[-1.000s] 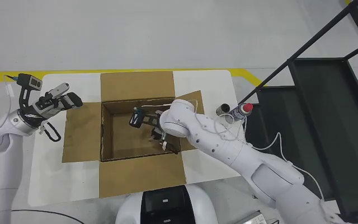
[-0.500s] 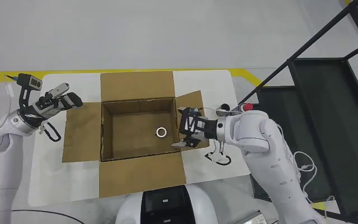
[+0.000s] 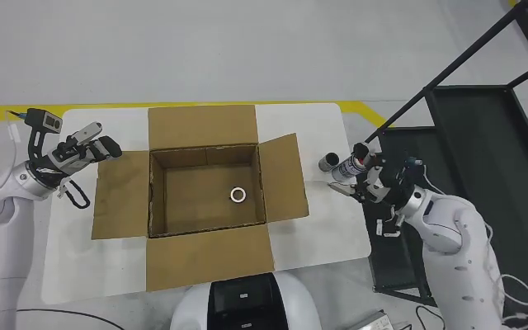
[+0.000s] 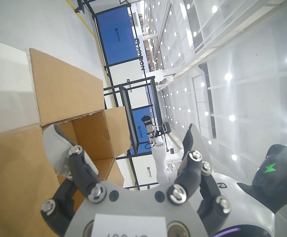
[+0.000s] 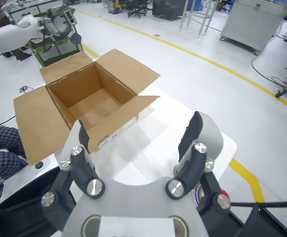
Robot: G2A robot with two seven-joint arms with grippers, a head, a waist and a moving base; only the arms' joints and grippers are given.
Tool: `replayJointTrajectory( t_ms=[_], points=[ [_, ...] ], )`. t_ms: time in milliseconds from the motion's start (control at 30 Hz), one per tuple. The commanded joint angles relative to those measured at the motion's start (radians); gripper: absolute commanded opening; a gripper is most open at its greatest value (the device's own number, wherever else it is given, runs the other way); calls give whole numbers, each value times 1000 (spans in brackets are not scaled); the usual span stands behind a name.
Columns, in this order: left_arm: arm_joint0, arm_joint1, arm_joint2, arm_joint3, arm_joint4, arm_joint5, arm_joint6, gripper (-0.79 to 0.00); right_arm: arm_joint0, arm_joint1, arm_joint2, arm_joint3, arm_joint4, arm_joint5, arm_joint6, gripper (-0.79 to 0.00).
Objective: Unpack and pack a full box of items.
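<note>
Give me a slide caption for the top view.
Open cardboard box holding one small ring, the open left claw and right claw flanking it.

A: First entry?
B: One white counter (image 3: 313, 124), corners rounded. One yellow line (image 3: 367, 110) on the pale floor (image 3: 247, 49), along the counter's far edge.
A: Beside it?
B: One black tiered rack, just off the counter's right end.
A: Farther out?
B: One grey cabinet (image 5: 253, 22) beyond the yellow line; black chairs (image 5: 166, 7) also beyond it; one green cart (image 5: 56, 49); blue panels (image 4: 116, 42) in black frames.
</note>
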Motion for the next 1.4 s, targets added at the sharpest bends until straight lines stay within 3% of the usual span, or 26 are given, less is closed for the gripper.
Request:
replayJointTrajectory(
  t_ms=[0, 567, 733, 900, 1167, 1367],
  points=[
    [0, 0, 0, 0, 0, 0, 0, 0, -20, -2, 9, 11, -40, 32, -52, 0],
    [0, 0, 0, 0, 0, 0, 0, 0, -26, -2, 11, 12, -59, 41, -62, 0],
    [0, 0, 0, 0, 0, 0, 0, 0, -17, -1, 21, 34, -68, 90, -96, 0],
    [0, 0, 0, 0, 0, 0, 0, 0, 2, 1, 28, 148, -132, 97, -221, 0],
    [0, 0, 0, 0, 0, 0, 0, 0, 38, -1, -6, 381, -256, 124, -536, 0],
    [0, 0, 0, 0, 0, 0, 0, 0, 111, 2, -60, 536, -323, 102, -624, 0]
  ],
)
